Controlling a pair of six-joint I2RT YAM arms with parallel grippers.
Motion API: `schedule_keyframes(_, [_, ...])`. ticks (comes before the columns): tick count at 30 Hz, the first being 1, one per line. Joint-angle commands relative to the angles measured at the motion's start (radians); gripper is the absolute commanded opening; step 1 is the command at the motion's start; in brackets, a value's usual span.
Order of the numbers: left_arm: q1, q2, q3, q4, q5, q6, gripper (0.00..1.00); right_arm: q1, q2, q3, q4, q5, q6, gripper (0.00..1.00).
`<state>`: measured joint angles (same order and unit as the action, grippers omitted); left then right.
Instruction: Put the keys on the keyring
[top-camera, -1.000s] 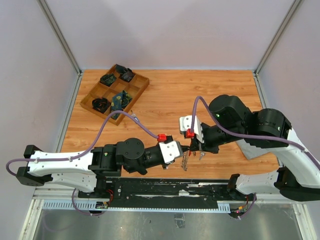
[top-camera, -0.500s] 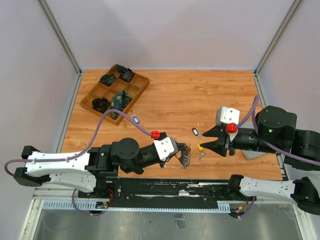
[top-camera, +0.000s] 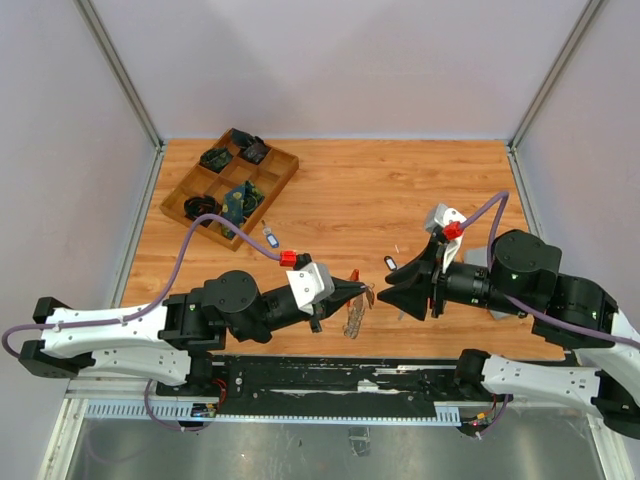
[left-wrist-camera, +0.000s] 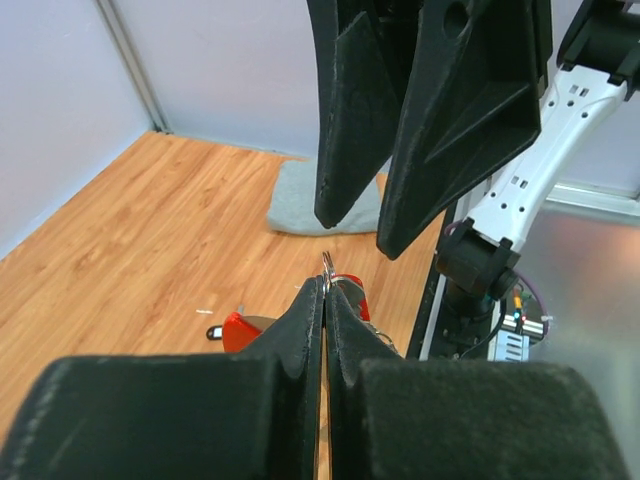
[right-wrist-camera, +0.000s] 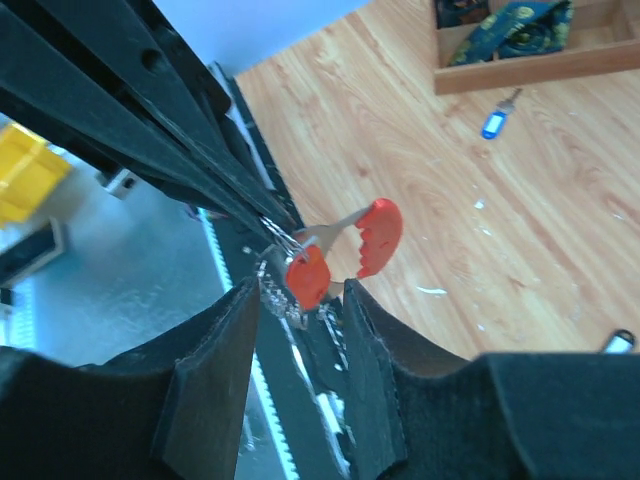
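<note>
My left gripper (top-camera: 358, 289) is shut on the thin metal ring of the keyring (left-wrist-camera: 327, 268), held above the table's front edge. The glittery strap (top-camera: 354, 319) hangs below it. In the right wrist view a curved red part (right-wrist-camera: 378, 235) and a red key head (right-wrist-camera: 308, 277) hang at the ring. My right gripper (top-camera: 386, 294) is open and points left at the keyring, its tips (right-wrist-camera: 300, 290) either side of the red head without touching it. Its fingers (left-wrist-camera: 455, 110) fill the top of the left wrist view. I see no yellow key.
A black-headed key (top-camera: 390, 263) lies on the table behind the grippers. A blue-headed key (top-camera: 268, 238) lies near the wooden compartment tray (top-camera: 284, 172) at the back left. A grey cloth (left-wrist-camera: 305, 195) lies at the right, under my right arm.
My left gripper has stayed nearly in place with the keyring. My right gripper pulled away right, then swung back left, open, to the keyring, covering the yellow key on the table.
</note>
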<state>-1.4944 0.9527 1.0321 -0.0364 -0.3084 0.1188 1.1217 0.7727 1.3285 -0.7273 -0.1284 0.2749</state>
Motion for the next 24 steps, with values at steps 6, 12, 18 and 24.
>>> schedule_keyframes(6, [0.003, -0.024, -0.006, 0.067, 0.022, -0.027, 0.01, -0.202, -0.039, -0.062, 0.216, -0.286, 0.219, 0.43])
schedule_keyframes(12, [0.003, -0.028, -0.004, 0.072, 0.022, -0.030, 0.01, -0.466, -0.060, -0.186, 0.409, -0.638, 0.402, 0.38])
schedule_keyframes(18, [0.004, -0.038, -0.009, 0.086, 0.015, -0.031, 0.00, -0.488, -0.079, -0.247, 0.507, -0.728, 0.453, 0.33])
schedule_keyframes(24, [0.003, -0.042, -0.006, 0.093, 0.027, -0.028, 0.00, -0.489, -0.090, -0.279, 0.536, -0.754, 0.476, 0.29])
